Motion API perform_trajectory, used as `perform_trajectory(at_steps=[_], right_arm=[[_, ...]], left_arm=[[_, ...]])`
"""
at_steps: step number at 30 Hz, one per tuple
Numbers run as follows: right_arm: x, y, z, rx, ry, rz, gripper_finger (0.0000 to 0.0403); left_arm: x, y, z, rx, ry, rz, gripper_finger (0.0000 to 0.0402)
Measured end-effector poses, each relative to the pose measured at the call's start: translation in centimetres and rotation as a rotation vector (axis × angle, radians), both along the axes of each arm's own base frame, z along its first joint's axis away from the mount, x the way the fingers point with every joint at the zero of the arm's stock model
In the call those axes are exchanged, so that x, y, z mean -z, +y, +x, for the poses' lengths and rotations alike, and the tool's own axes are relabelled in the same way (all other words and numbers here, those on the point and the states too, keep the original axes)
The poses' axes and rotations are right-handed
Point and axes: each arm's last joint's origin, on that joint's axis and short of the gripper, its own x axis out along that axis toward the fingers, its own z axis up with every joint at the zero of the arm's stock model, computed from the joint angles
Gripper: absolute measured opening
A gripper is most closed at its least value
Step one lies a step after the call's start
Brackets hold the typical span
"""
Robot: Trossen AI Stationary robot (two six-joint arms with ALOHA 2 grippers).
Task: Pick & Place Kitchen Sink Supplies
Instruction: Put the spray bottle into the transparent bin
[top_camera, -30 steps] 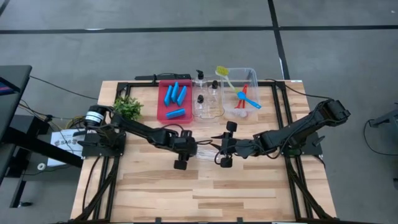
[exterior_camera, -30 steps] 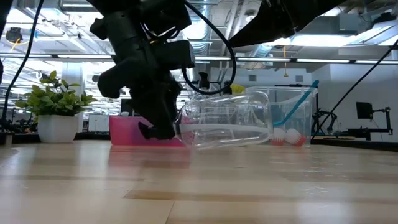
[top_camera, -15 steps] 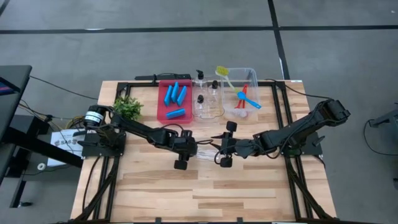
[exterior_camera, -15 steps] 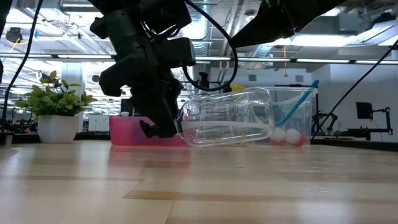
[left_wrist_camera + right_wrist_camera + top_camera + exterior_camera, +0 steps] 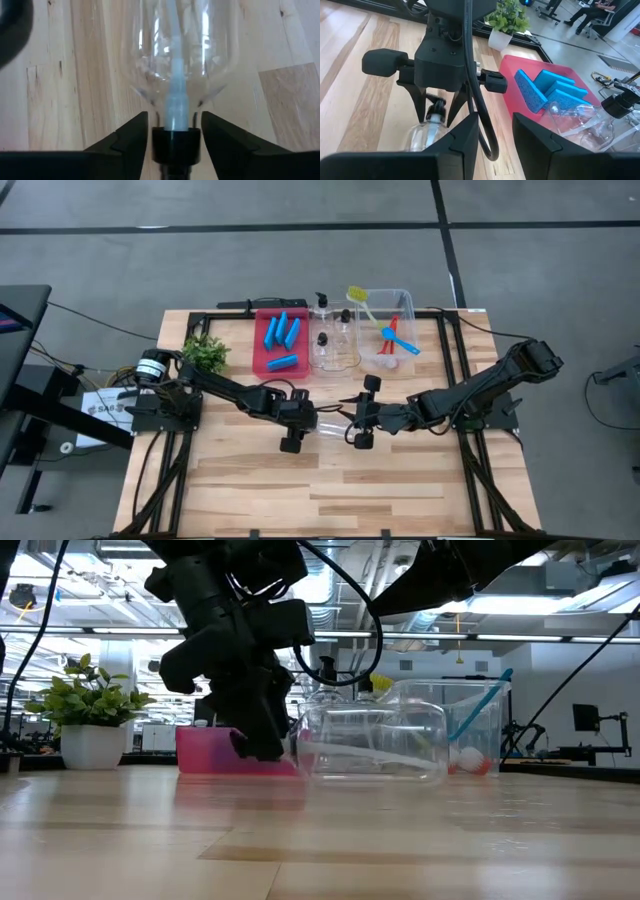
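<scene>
A clear bottle with a black pump top lies on its side on the table's middle. My left gripper slants down at its pump end. In the left wrist view the open fingers stand on either side of the black collar, a slim gap on each side. My right gripper hangs above the bottle's other end, open, with nothing between its fingers. From there I see the bottle below the left gripper.
At the back stand a red tray with blue sponges, a clear bin with bottles and a clear bin with brushes. A small potted plant is at the back left. Bare wood lies toward the near edge.
The bottle was tilted, its bottom end raised off the wood. That end has sunk, and the bottle now lies level on the table, shifted slightly to the right in the low view. Both arms have kept still.
</scene>
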Motion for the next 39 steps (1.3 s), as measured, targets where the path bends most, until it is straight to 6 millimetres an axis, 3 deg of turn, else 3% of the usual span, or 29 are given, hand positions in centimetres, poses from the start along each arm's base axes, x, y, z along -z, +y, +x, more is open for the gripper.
perform_trajectory(at_steps=[8,39], right_arm=[[0.00,0.00,0.00,0.000,0.000,0.000,0.0113],[0.33,-0.07,-0.12,0.022,0.016,0.048,0.0113]], left_arm=[[0.01,0.00,-0.01,-0.001,0.000,0.001,0.0211],[-0.06,-0.26,-0.10,-0.015,-0.001,-0.012,0.0208]])
